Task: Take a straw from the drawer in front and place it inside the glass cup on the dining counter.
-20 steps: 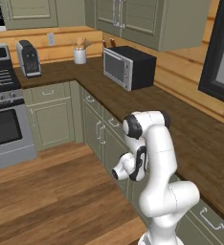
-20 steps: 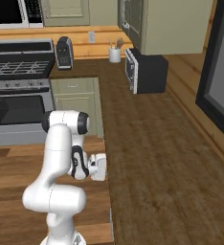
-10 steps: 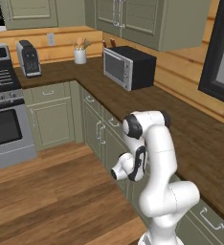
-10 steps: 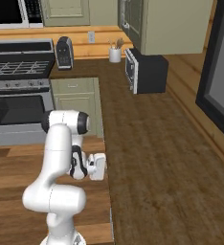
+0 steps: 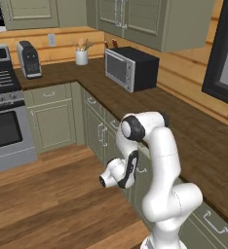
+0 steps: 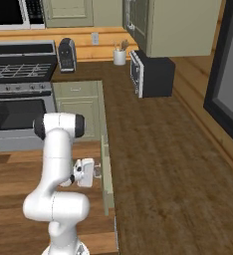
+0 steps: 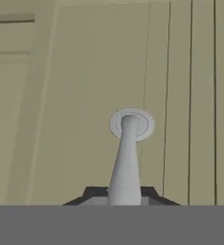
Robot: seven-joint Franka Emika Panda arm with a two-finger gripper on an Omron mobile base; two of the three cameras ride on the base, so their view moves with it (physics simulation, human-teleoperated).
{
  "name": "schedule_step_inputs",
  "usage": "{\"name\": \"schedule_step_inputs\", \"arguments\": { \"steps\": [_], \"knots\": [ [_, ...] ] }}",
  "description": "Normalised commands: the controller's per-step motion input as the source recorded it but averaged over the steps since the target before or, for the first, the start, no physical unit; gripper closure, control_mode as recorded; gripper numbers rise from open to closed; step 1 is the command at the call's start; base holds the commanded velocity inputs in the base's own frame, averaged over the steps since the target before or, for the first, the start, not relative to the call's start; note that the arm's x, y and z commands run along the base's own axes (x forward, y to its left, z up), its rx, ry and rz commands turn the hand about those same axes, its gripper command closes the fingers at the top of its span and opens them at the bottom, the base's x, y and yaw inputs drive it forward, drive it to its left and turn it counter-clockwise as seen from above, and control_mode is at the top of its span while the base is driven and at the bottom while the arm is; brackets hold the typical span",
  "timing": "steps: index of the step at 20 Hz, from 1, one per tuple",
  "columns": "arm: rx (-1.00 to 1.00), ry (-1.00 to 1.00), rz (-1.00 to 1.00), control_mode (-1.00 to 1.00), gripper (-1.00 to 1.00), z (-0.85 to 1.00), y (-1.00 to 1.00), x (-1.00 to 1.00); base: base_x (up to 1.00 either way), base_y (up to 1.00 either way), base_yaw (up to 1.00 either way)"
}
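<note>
My gripper [image 7: 121,194] is shut on the silver bar handle [image 7: 126,162] of the sage-green drawer [image 7: 75,119]; the bar runs from between the dark fingertips to its round mount on the flat panel front. From the right base camera, the hand [image 6: 86,172] pulls the drawer open by its handle just under the dark wood top. The arm's forearm is to the right of the gripper from the left base camera, where the drawer [image 5: 144,171] sits behind it. The straw, the glass cup and the dining counter are out of view.
A black microwave [image 5: 131,67], a white utensil crock [image 5: 81,56] and a dark coffee machine [image 5: 29,59] stand on the L-shaped dark wood top. A steel stove [image 5: 4,126] is at the left. Open wood floor [image 5: 52,194] lies left of the arm.
The jaws have closed from wide open onto the drawer handle. The arm has drawn back, sliding the drawer partly open, and the base has stayed where it was.
</note>
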Motion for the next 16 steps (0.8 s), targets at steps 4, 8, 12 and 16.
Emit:
{"name": "schedule_step_inputs", "arguments": {
  "steps": [4, 8, 12, 16],
  "knots": [
    [0.0, 0.07, 0.08, -1.0, 1.0, 0.0, 1.0, -0.39, 0.0, 0.0, 0.0],
    [0.0, 0.12, 0.07, -1.0, 1.0, 0.0, 1.0, -0.4, 0.0, 0.0, 0.0],
    [0.0, 0.11, 0.06, -1.0, 1.0, 0.0, 1.0, -0.36, 0.0, 0.0, 0.0],
    [0.0, 0.13, 0.06, -1.0, 1.0, 0.0, 1.0, -0.31, 0.0, 0.0, 0.0]
  ]
}}
